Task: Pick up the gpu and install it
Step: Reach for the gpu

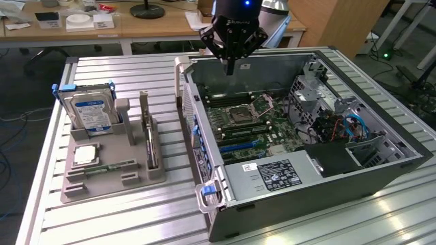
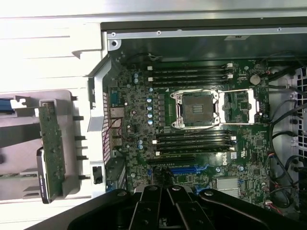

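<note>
Hovering above the open computer case (image 1: 320, 168), empty.

Exterior view: my pincer (image 1: 230, 67) hangs over the case's interior, fingers pressed together with nothing between them. The gpu (image 1: 150, 145) stands on edge in a slot of the grey holder (image 1: 102, 179). The holder sits on the slatted table (image 1: 136, 219), to the exterior view's left of the case. The card's pale bracket (image 1: 144, 104) points upward. The card is well apart from me and untouched. A blue-labelled hard drive (image 1: 91, 113) stands upright in the same holder, farther toward the exterior view's left. A memory stick (image 1: 112, 167) lies flat near the holder's front.

Wrist view: my pincer (image 2: 168, 194) is closed and bare over the motherboard (image 2: 139, 120). The processor socket (image 2: 196, 108) sits with its frame open, black memory slots (image 2: 192, 141) on either side of it. The gpu (image 2: 52, 148) shows edge-on in the holder (image 2: 72, 143), outside the case's side wall.
</note>
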{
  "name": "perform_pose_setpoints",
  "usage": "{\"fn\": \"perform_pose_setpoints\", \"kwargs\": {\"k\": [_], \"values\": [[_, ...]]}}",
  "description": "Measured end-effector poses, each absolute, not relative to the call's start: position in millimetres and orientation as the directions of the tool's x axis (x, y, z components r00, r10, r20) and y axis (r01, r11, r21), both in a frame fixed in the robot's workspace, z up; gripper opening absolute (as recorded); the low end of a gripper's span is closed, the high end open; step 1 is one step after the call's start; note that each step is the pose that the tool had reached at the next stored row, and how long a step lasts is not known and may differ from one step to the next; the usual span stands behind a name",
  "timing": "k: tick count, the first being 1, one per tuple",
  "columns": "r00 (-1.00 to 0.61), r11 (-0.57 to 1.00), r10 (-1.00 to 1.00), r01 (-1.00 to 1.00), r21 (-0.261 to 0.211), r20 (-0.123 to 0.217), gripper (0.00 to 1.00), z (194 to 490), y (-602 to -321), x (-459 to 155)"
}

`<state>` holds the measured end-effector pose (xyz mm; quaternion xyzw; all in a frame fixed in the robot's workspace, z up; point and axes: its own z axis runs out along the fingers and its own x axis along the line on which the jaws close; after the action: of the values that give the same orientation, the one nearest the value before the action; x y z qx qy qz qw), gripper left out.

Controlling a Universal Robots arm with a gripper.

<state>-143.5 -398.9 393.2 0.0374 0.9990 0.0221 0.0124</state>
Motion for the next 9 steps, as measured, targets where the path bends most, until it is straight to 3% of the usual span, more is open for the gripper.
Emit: {"fn": "perform_pose_setpoints", "kwargs": {"k": [9], "values": [[-0.997,0.996,0.075,0.074,0.045,-0.023,0.10,393.2,-398.9,-146.1]]}}
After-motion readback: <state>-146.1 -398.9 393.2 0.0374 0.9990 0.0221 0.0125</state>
